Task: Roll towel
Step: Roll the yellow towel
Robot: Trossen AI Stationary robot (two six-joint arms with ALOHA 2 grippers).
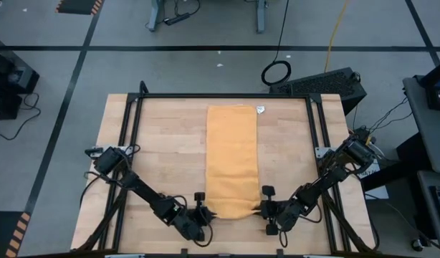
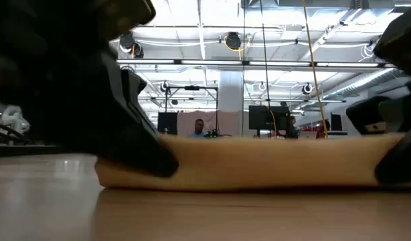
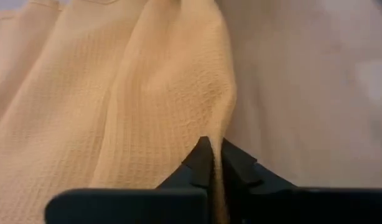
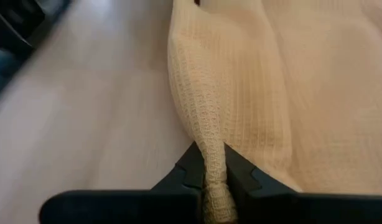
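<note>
The mustard-yellow towel (image 1: pixel 232 161) lies as a long folded strip down the middle of the table, its far end by a small white tag (image 1: pixel 261 110). Its near end is turned up into a low fold (image 2: pixel 259 171). My left gripper (image 1: pixel 204 213) is shut on the near end's left corner, and my right gripper (image 1: pixel 261 210) is shut on its right corner. Both arms reach in low from the table's left and right sides. My left gripper pinches the near end's left edge (image 3: pixel 217 134) between its two fingers, coming down at a slant from the table's left. The cloth there is a bunched fold of several layers, rising in a ridge from the fingers. My right gripper pinches the near end's right edge (image 4: pixel 211 140) between its two fingers, coming down at a slant from the table's right. The cloth there is gathered into a thick rolled bunch that runs back between the fingers.
A black metal frame (image 1: pixel 220 95) runs around the wooden table top. Bare wood (image 1: pixel 163 143) lies on either side of the towel. Beyond the table, the low view shows a room with monitors and a person (image 2: pixel 199 127) far off.
</note>
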